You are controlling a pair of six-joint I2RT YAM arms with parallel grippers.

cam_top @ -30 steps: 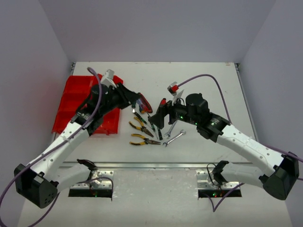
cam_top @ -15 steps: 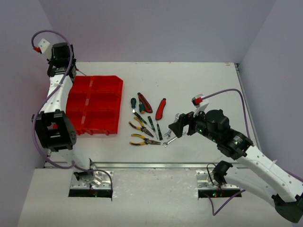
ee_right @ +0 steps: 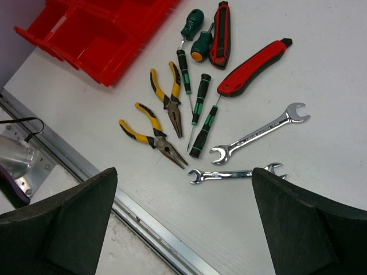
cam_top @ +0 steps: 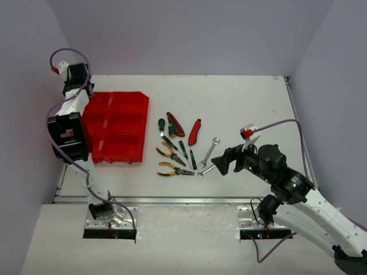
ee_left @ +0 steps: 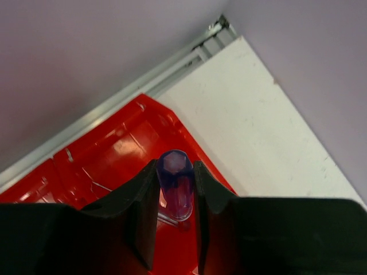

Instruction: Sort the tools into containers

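Observation:
My left gripper (ee_left: pixel 175 172) is shut on a thin blue-handled screwdriver (ee_left: pixel 175 186), held over the far left corner of the red organizer tray (ee_left: pixel 123 146). From above this gripper (cam_top: pixel 80 91) is at the tray's (cam_top: pixel 143 129) back left. My right gripper (ee_right: pixel 183 195) is open wide and empty, above the table near the lower wrench (ee_right: pixel 232 173); from above it (cam_top: pixel 223 163) is right of the tool cluster. On the table lie two yellow-black pliers (ee_right: pixel 169 100), green screwdrivers (ee_right: pixel 192 26), two red knives (ee_right: pixel 255 66) and a second wrench (ee_right: pixel 258 133).
The tools lie in a fan (cam_top: pixel 183 146) just right of the tray. A metal rail (cam_top: pixel 172 200) runs along the table's near edge. Grey walls close the left, back and right sides.
My left arm has swung from the tool cluster up and left to the tray's far left corner. My right arm has pulled back right and toward the near edge, uncovering the upper wrench.

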